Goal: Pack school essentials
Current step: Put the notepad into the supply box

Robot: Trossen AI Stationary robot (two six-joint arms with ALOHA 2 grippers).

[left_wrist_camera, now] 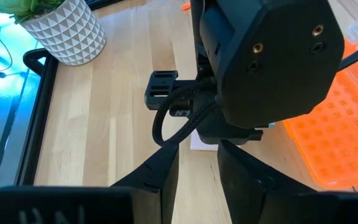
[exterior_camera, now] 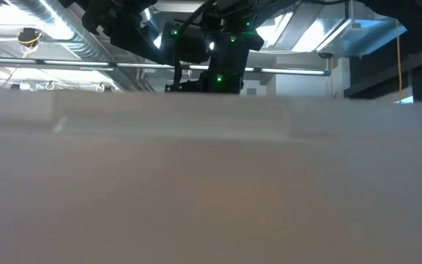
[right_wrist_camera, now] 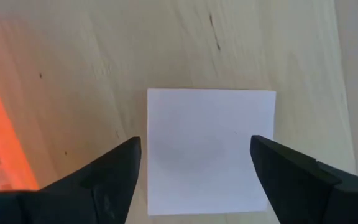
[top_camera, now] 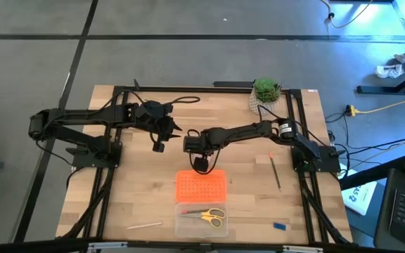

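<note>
Just beyond the orange perforated lid (top_camera: 201,185) of the clear plastic case (top_camera: 201,219), the right tool (right_wrist_camera: 194,165) hangs over a pale square paper pad (right_wrist_camera: 210,149) lying flat on the wooden counter (top_camera: 139,197), its fingers (right_wrist_camera: 114,168) spread wide to either side of the pad, touching nothing. Yellow-handled scissors (top_camera: 208,213) lie inside that case. Farther from the lid, the left tool (top_camera: 159,144) hovers; it is partly open.

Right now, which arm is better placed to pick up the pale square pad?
The right. The right gripper hangs directly over the pale square pad, fingers open on either side of it. The left gripper sits off to the side of the pad, with the right arm's wrist between it and the pad.
</note>
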